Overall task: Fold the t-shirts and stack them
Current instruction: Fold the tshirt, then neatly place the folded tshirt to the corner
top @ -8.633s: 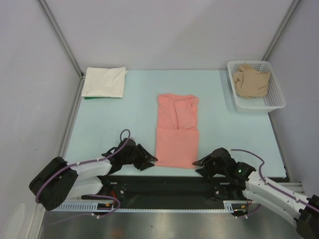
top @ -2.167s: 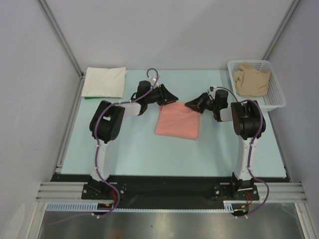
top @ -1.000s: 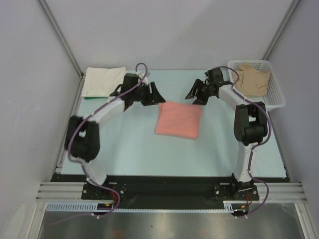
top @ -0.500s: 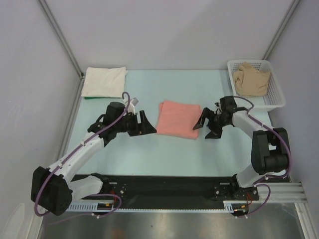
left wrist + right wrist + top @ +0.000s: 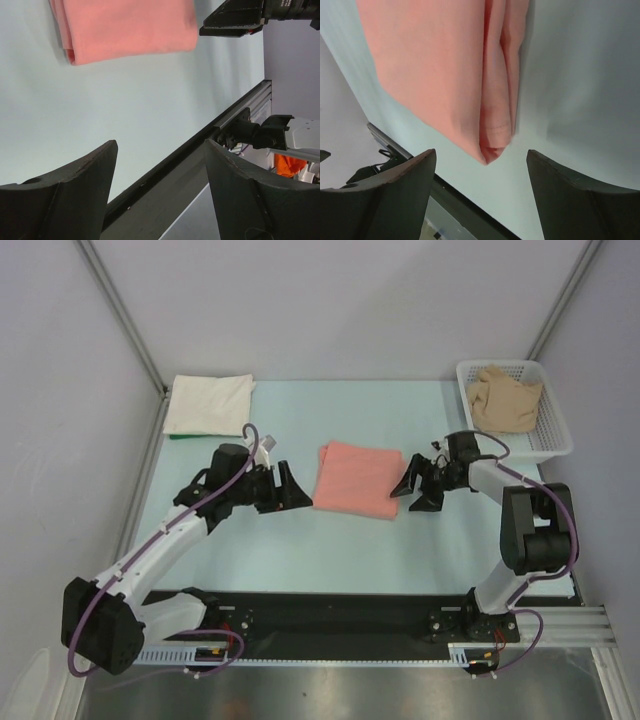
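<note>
The salmon-pink t-shirt [image 5: 358, 478] lies folded into a small rectangle at the table's middle; it also shows in the left wrist view [image 5: 125, 27] and the right wrist view [image 5: 445, 70]. My left gripper [image 5: 294, 488] is open and empty just left of it. My right gripper [image 5: 413, 491] is open and empty just right of it, near its front corner. The cream-white t-shirt [image 5: 209, 405] lies folded at the back left. The tan-beige t-shirt [image 5: 505, 400] sits crumpled in the basket.
A white mesh basket [image 5: 555, 448] stands at the back right corner. Something green [image 5: 180, 436] peeks from under the cream shirt. Grey walls close in the table on three sides; a black rail [image 5: 330, 615] runs along the near edge.
Both grippers carried the pink shirt's near half back over itself, let go at the far edge, and rose to either side. In the last half second both edged away from the shirt.
</note>
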{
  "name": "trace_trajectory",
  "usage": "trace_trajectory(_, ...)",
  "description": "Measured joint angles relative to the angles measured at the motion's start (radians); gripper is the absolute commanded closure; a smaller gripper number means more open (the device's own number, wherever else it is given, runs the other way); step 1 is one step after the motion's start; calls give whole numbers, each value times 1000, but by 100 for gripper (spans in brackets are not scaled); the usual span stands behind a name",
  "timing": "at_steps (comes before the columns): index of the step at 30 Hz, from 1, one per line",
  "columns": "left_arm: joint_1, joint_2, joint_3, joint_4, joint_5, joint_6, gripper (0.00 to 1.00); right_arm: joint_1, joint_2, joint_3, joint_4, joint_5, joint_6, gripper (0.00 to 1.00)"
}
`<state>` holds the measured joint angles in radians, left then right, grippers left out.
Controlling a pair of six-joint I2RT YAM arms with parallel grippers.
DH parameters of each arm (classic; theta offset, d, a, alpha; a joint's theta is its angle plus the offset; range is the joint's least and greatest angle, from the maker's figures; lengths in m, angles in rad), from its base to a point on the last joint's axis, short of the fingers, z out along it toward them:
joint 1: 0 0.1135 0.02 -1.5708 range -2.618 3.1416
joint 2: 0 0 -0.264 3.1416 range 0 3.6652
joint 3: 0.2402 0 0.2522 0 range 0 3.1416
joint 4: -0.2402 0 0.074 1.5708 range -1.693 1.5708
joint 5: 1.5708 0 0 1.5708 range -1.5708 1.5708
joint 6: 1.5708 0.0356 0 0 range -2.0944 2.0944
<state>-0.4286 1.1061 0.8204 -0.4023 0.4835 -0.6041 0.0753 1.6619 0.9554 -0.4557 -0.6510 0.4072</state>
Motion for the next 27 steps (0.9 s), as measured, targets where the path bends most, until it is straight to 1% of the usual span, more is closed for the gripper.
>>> trace_trajectory(3,5,18,16,3,2,-8,24,-5,23,-1,39,-13,-4,23)
trace_trajectory(4,6,24,24,4,2,-8,24,-5,39,0,58,-18,0,25)
trace_trajectory(5,9,29,32,3,2,-9,24,-6,61,0,80,-24,4,31)
trace_trajectory(8,19,39,53,1,2,-9,25,-2,134,16,116,-49,25,34)
trace_trajectory(13,74,53,85,-6,20,-6,15,11,169,47,133,-72,34,40)
trace_trajectory(14,92,65,99,-10,27,-6,15,13,169,48,134,-73,34,44)
trace_trajectory(16,124,101,135,-25,43,2,14,15,171,48,135,-73,35,55)
trace_trajectory(17,137,122,157,-34,45,6,14,15,174,48,135,-73,36,69)
trace_trajectory(18,145,141,175,-43,45,11,14,15,178,48,134,-73,37,76)
trace_trajectory(20,155,172,204,-58,45,20,14,14,187,49,125,-73,39,88)
trace_trajectory(21,156,181,209,-60,45,21,14,13,189,50,117,-72,37,91)
trace_trajectory(22,156,185,211,-61,46,21,14,11,191,53,104,-68,35,100)
trace_trajectory(25,157,187,211,-69,47,20,14,0,191,79,35,-33,21,100)
trace_trajectory(27,157,187,208,-67,47,19,14,-12,191,105,-13,0,7,77)
